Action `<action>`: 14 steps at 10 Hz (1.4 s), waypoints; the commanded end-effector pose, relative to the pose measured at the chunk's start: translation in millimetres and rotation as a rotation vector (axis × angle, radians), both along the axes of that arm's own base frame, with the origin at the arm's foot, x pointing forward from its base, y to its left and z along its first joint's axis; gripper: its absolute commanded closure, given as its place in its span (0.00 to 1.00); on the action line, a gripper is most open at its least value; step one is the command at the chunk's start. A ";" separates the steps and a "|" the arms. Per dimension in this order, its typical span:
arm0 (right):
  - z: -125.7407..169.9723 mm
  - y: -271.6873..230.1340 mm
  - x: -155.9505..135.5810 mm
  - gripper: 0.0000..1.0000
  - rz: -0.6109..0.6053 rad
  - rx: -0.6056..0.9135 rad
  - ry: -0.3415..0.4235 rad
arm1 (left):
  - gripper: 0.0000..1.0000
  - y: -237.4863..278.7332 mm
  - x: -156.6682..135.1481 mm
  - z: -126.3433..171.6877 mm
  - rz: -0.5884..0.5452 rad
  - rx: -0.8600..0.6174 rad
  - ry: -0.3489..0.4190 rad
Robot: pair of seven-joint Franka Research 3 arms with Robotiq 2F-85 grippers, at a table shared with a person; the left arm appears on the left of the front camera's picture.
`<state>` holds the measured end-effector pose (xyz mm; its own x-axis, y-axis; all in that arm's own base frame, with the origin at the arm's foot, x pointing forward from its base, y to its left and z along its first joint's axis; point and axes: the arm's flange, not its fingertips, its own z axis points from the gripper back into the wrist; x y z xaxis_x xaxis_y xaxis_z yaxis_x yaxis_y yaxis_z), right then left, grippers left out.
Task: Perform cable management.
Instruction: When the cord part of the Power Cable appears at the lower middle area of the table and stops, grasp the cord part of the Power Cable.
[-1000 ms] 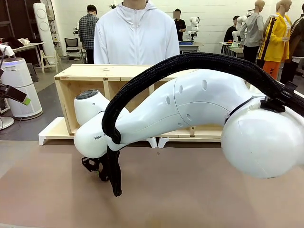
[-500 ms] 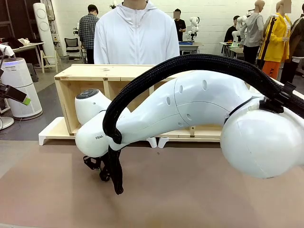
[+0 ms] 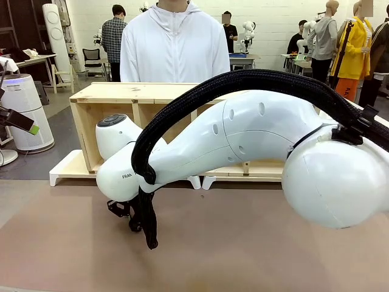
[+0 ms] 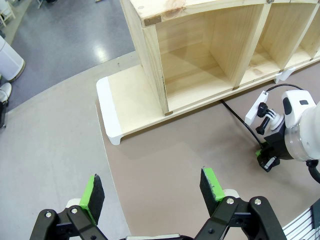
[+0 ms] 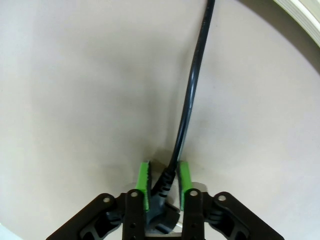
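Found much of the wooden shelf (image 3: 115, 94) masked in the front view by the right arm (image 3: 255, 131) and its black braided hose (image 3: 255, 78), both crossing in front of it. Could make out little of the right claw (image 3: 129, 218) there: tucked under the wrist, before the shelf's left end, half covered by the hanging hose loop; jaw position unreadable from that side. Noted a person (image 3: 173, 52) in a white hooded jacket standing behind the shelf, cut off at the top edge.

Confirmed from the right wrist view: right claw (image 5: 164, 181) clamped on the cable (image 5: 191, 95) at its end, green pads (image 5: 144, 181) pressing either side of the black plug (image 5: 162, 202). Traced the cable away from the pads across the table (image 5: 75, 85) to the top edge, cut off there.

Picked up the same cable (image 4: 240, 117) in the left wrist view as a thin black line lying on the table (image 4: 165, 155), running from the foot of the shelf (image 4: 150, 55) to the right claw (image 4: 265, 159). Lost its far end at the shelf's front edge; cannot tell where it finishes.

Recorded the left claw (image 4: 151, 189) with pads wide apart, gripping nothing, above the table before the shelf's left corner.

Checked the shelf compartments (image 4: 200, 65): open toward the table, bare pale wood on floors and walls. Noted the shelf standing on a white-edged base board (image 4: 107, 105) jutting out past its left end.
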<state>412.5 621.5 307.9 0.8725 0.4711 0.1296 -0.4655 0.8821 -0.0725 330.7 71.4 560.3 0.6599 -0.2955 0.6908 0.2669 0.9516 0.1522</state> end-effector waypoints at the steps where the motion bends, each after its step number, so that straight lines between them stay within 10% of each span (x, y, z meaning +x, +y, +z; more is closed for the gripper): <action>1: 1.9 6.8 5.7 0.94 0.026 -0.021 -0.006 | 0.00 1.4 -0.3 -0.5 0.004 -0.003 0.006; 2: 2.0 6.8 6.0 0.80 0.029 -0.022 -0.003 | 0.00 1.4 -0.3 -0.5 0.004 -0.003 0.006; 3: 1.7 7.2 6.3 1.00 0.032 -0.021 -0.001 | 0.00 1.4 -0.3 -0.5 0.004 -0.003 0.006; 14: -0.3 0.6 2.0 1.00 0.020 -0.002 0.001 | 0.00 1.4 -0.3 -0.5 0.004 -0.003 0.006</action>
<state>414.6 622.0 307.7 0.8633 0.4882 0.1278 -0.4827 0.8727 -0.0734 330.7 71.4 560.3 0.6599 -0.2955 0.6908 0.2669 0.9516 0.1522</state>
